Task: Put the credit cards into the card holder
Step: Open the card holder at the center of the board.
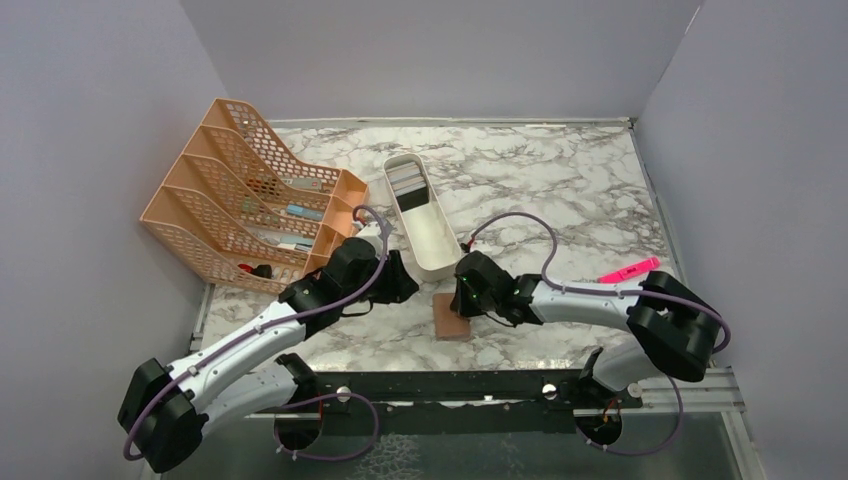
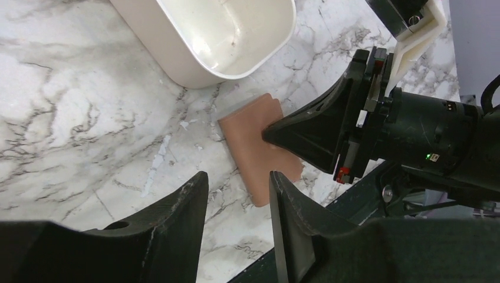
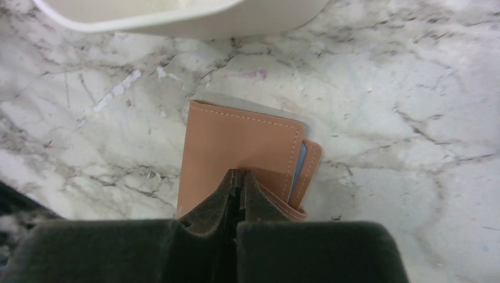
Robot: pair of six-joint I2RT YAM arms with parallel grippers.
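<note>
Card holder (image 3: 236, 147), tan stitched leather, lies flat; right wrist alone shows light blue card (image 3: 302, 162) edge at 3 o'clock. Right gripper (image 3: 237, 174) closed atop it; left gripper (image 2: 237, 180) narrowly parted, empty.

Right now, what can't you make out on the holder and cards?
- Right wrist: card count in the card holder; its flap covers all but a blue card edge and a grey sliver.
- Right wrist: whether the right fingers pinch the flap or press it; their own tips hide the contact.
- Top: dark items at the far end of the white tray, too small to identify.
- Left wrist: tray cut off by the top edge.
</note>
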